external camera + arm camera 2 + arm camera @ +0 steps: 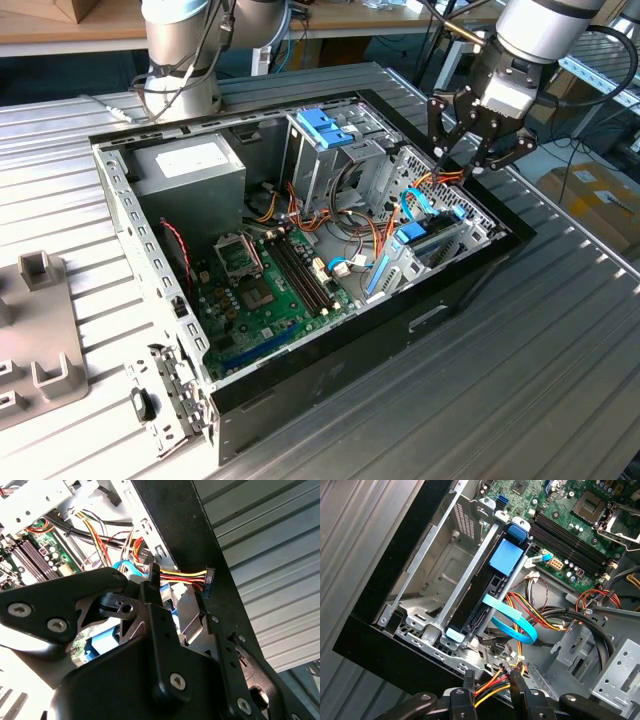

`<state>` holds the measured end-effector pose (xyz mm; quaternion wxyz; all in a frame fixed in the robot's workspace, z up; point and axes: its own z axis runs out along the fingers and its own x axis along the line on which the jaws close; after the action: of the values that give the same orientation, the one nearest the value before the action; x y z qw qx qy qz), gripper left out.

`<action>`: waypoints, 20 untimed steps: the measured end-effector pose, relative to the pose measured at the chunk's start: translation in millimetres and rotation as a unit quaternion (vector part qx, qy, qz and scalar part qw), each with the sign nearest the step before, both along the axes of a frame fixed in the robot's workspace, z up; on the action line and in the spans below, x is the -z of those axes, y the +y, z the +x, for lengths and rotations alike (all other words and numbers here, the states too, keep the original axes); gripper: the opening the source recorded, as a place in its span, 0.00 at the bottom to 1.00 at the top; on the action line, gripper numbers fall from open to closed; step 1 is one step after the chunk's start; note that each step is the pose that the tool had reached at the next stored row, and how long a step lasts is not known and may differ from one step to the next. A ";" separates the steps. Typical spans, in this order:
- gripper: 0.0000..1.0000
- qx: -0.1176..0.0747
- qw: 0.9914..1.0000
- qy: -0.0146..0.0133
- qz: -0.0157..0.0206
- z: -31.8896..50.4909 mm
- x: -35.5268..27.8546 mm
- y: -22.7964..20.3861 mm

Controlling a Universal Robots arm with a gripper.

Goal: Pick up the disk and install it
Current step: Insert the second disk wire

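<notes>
The black fingers (155, 582) of the gripper (460, 165) stand apart, and you can see a bundle of yellow, red, orange and black wires (182, 575) crossing the gap between them in both wrist views. The bundle ends in a small black plug (209, 579) lying just beside one fingertip. You cannot tell from these views whether either finger presses on the wires. In the first wrist view the gripper (492, 680) hangs over the edge of the open black desktop computer case (450, 300), with the same wires (495, 682) running up between its fingers (467, 682). Just beyond the fingertips you find the disk (477, 605), seen edge-on as a dark slab seated lengthwise in a silver sheet-metal bay against the case wall. Blue plastic pieces sit at both ends of the disk and on its upper side. A light-blue flat data cable (515, 622) loops from the near end of the disk toward the middle of the case. In the exterior view the gripper is above the case's far edge at that view's right, beyond this bay. Further in lies the green motherboard (265, 290), flat on the case floor. Behind it stand a metal drive cage with a blue plastic latch (325, 127) on top and a grey power-supply box with a white sticker (190, 165). The case rests on a ribbed grey metal table (520, 400).
</notes>
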<state>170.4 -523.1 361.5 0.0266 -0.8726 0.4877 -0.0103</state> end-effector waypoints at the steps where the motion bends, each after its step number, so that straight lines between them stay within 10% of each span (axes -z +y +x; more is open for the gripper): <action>1: 0.42 0.000 1.000 0.000 0.000 0.0 0.0 0.2; 20: 0.42 0.000 1.000 0.000 0.000 0.0 0.0 5.7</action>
<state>170.4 -517.5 361.5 0.0266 -0.8726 0.4877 -0.0103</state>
